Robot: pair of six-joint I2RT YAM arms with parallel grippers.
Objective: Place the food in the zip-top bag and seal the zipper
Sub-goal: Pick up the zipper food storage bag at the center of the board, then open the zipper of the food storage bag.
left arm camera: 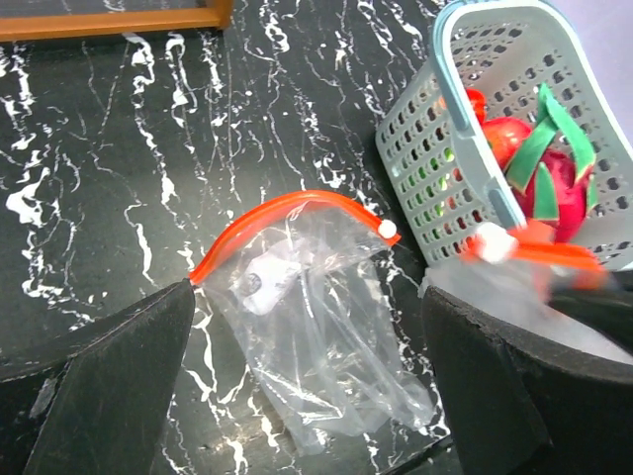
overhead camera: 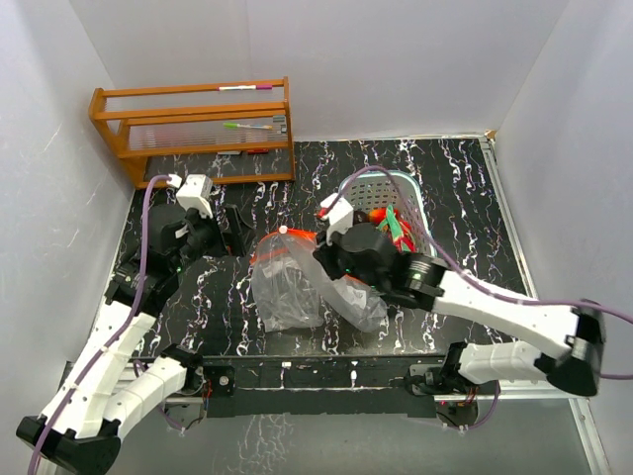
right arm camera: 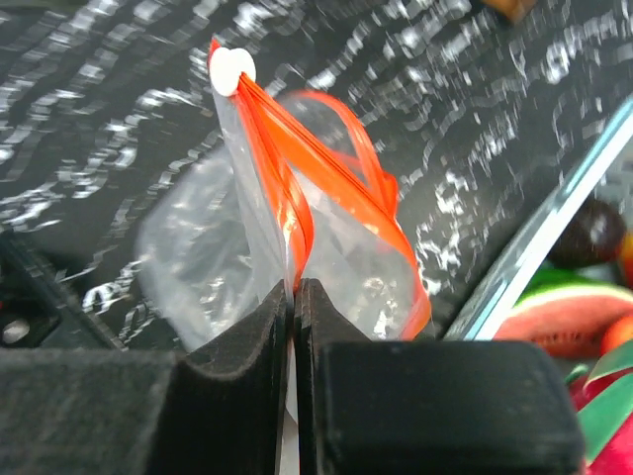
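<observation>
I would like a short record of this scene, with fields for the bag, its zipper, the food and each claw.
bag: zip-top bag, hanging above the table beside the teal basket; no food seen inside
zipper: zipper open, strips parted
food: toy dragon fruit and watermelon slice, both in the basket
left claw: left claw open, at the bag's mouth
right claw: right claw shut on the zipper
background: wooden rack, far left

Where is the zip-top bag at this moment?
In the top view the zip-top bag hangs in the air above the table, by the teal basket; the right gripper pinches its red-orange zipper with shut jaws.
</observation>
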